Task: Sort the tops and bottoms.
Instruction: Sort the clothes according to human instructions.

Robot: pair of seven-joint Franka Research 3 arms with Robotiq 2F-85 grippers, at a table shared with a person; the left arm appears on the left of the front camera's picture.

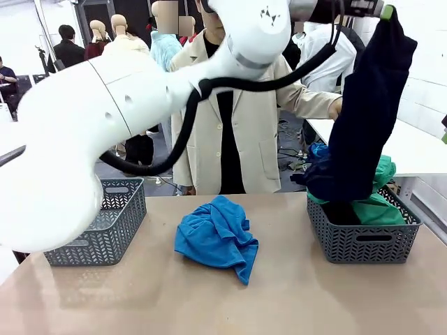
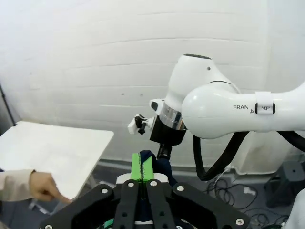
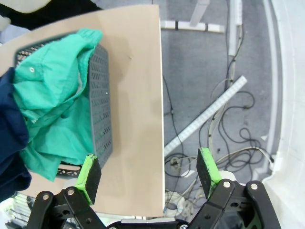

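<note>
Left pincer (image 1: 386,12) clamped on dark navy cloth garment (image 1: 367,112), held high so lower end drapes into grey lattice basket (image 1: 363,244), table (image 1: 140,300) 3 o'clock, over emerald green garment (image 1: 377,209). Right pincer (image 3: 147,162) wide, empty.

Front cam faces across the table (image 1: 209,300), grey basket (image 1: 363,241) close by. Right wrist cam looks straight down on that basket (image 3: 102,95); left wrist cam, above it, faces a wall (image 2: 95,71).
</note>
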